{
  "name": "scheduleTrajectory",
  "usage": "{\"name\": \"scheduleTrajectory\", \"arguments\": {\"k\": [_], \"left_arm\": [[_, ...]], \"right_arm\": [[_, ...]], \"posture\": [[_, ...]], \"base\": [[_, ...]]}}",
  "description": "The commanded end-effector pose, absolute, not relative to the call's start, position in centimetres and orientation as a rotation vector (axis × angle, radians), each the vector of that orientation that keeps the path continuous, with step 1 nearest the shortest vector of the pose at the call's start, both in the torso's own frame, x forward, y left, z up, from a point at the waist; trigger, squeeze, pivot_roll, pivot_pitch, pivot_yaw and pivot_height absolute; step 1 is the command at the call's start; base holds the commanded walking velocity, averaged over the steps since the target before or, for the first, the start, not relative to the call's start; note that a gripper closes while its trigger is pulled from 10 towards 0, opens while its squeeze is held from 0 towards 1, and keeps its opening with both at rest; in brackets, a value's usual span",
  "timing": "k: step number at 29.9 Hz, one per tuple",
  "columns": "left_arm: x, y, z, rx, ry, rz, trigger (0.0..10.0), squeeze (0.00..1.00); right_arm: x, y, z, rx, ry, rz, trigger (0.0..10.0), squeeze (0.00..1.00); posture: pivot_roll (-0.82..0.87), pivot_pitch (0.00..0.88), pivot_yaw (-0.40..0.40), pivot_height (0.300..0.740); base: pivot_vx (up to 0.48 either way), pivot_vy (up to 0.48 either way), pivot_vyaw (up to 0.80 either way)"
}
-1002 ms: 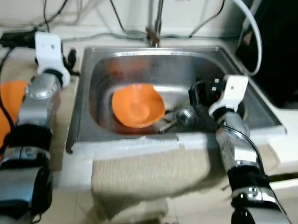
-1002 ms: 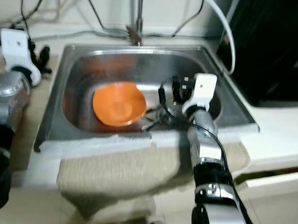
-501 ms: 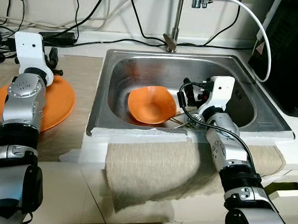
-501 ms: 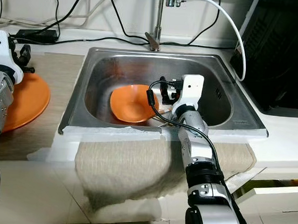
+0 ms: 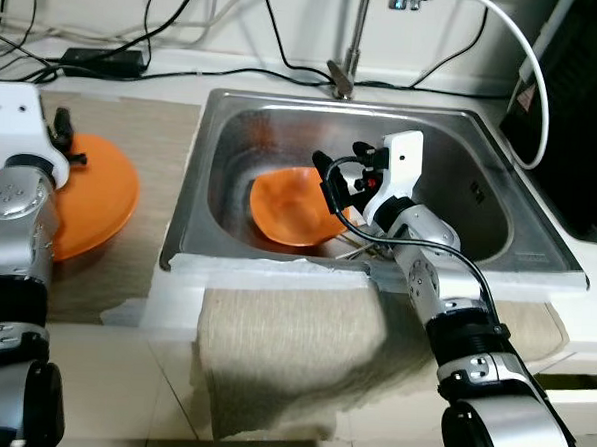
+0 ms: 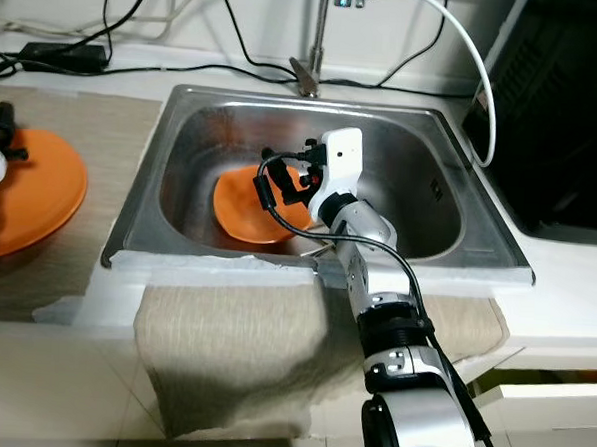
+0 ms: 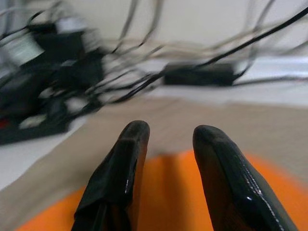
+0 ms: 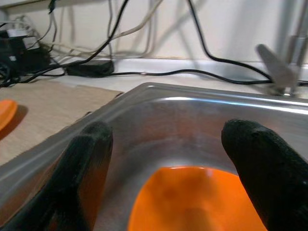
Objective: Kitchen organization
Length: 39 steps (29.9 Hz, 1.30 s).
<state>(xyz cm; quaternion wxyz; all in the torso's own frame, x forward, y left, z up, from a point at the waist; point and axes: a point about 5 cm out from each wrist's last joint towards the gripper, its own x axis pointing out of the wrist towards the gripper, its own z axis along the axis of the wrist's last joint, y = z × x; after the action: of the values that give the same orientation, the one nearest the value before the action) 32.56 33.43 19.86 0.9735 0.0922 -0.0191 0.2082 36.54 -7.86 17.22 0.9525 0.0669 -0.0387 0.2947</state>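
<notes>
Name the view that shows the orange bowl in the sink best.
The left eye view: the orange bowl shows largely unobstructed. In the right eye view the right gripper covers more; the right wrist view catches just its far part.

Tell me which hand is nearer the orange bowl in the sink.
Right. The right hand hangs open above the sink, well above the bowl. The left hand is out over the orange plate on the counter, left of the sink.

Bright, even light — left wrist view's background perhaps motion-blurred.
</notes>
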Motion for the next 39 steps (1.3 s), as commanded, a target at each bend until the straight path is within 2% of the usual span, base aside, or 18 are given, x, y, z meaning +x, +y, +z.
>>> {"name": "scheduleTrajectory", "arguments": {"k": [1, 14, 18, 23, 33, 39], "left_arm": [[31.7, 34.4, 20.5, 0.193, -0.054, 0.467, 10.0, 0.0], [27.2, 36.1, 20.1, 0.176, -0.046, 0.526, 10.0, 0.0], [26.7, 35.8, 19.6, 0.164, -0.028, 0.527, 10.0, 0.0], [27.1, 34.2, 19.2, 0.139, -0.022, 0.481, 10.0, 0.0], [28.2, 32.3, 22.4, 0.165, -0.135, 0.386, 10.0, 0.0], [28.1, 32.7, 20.3, 0.132, -0.023, 0.412, 10.0, 0.0]], "right_arm": [[36.7, -7.7, 17.2, 0.138, -0.072, 0.609, 10.0, 0.0], [37.0, -7.6, 16.4, 0.143, -0.039, 0.594, 10.0, 0.0], [37.2, -7.7, 16.4, 0.143, -0.038, 0.592, 10.0, 0.0], [37.4, -7.6, 16.7, 0.144, -0.047, 0.592, 10.0, 0.0], [37.3, -7.8, 16.4, 0.145, -0.049, 0.58, 10.0, 0.0], [37.2, -7.8, 16.2, 0.149, -0.049, 0.576, 10.0, 0.0]], "posture": [[0.18, 0.0, -0.096, 0.74], [0.24, 0.0, -0.126, 0.74], [0.25, 0.0, -0.129, 0.74], [0.25, 0.0, -0.131, 0.74], [0.23, 0.0, -0.116, 0.74], [0.23, 0.0, -0.107, 0.74]], "base": [[0.0, 0.0, 0.0], [0.0, 0.0, 0.0], [0.0, 0.0, 0.0], [0.0, 0.0, 0.0], [0.0, 0.0, 0.0], [0.0, 0.0, 0.0]]}}
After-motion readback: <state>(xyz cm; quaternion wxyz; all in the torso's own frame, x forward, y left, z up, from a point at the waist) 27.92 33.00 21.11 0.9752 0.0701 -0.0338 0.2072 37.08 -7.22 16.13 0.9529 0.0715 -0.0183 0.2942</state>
